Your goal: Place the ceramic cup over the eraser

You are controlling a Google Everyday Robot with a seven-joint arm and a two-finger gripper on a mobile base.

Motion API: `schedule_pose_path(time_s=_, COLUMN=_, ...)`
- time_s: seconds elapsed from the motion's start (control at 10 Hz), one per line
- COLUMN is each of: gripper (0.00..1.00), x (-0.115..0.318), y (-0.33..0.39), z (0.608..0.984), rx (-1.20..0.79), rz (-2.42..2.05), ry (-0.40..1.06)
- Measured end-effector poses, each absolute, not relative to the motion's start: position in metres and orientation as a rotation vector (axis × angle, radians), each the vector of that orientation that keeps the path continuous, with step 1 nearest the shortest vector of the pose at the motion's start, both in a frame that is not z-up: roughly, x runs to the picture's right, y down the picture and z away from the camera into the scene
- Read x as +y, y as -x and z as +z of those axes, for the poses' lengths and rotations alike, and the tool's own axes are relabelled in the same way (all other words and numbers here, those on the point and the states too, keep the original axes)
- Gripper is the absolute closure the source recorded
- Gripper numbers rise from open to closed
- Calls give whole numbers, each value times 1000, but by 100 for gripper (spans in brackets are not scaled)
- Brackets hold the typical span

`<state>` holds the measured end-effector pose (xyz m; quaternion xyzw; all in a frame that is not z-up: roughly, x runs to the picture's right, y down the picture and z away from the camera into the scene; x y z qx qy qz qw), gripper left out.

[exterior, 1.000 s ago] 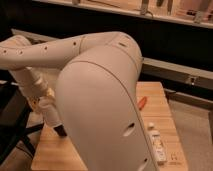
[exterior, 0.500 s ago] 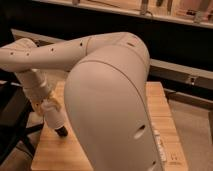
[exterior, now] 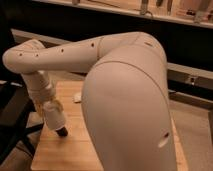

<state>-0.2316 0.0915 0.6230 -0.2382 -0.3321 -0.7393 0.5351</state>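
We are looking past the big beige arm (exterior: 125, 100), which is filling the middle and right of the view and reaching left across a wooden table (exterior: 75, 145). At its end, the gripper (exterior: 52, 111) is shut with no cup in it, over the table's left side with its dark fingertips pointing down, well above the wood. A small flat white lump (exterior: 77, 97) is lying on the table farther back, just beside the arm; the eraser is not showing anywhere we can see.

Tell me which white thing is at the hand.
The gripper's own body: a white cylinder at the hand, over the table at the picture's left. The flat lump lies apart, farther back.
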Motion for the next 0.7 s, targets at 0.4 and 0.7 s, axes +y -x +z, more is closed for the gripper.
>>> schedule_pose_path(time_s=0.4, gripper=86, x=94, y=230, z=625, rx=-798, rz=-1758, ry=559)
schedule_pose_path(time_s=0.7, gripper=56, x=95, y=230, z=629, rx=-803, rz=-1752, ry=562)
